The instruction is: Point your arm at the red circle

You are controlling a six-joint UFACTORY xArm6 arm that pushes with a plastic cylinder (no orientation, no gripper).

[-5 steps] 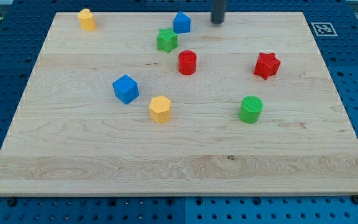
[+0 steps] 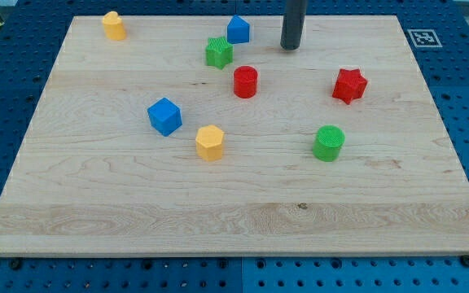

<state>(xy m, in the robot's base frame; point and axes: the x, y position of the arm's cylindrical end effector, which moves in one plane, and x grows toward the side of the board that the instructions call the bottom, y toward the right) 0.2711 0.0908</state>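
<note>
The dark rod is coming down from the view's top, and its tip (image 2: 291, 47) is resting near the top edge of the wooden board (image 2: 218, 203), touching no block. There are no fingers to judge wide or narrow; it is a bare rod holding nothing. The red circle (image 2: 245, 81) is sitting just below and to the view's left of the tip, close but clearly apart from it. Further left of the tip, a blue pointed block (image 2: 238, 29) and a green star (image 2: 218, 52) are standing near each other. To the tip's lower right a red star (image 2: 349, 85) is sitting, with a green cylinder (image 2: 328, 142) lower still. Well down to the left are lying a blue cube (image 2: 164, 115) and a yellow hexagon (image 2: 209, 142), while a yellow block (image 2: 114, 25) is sitting far left by the top corner.
</note>
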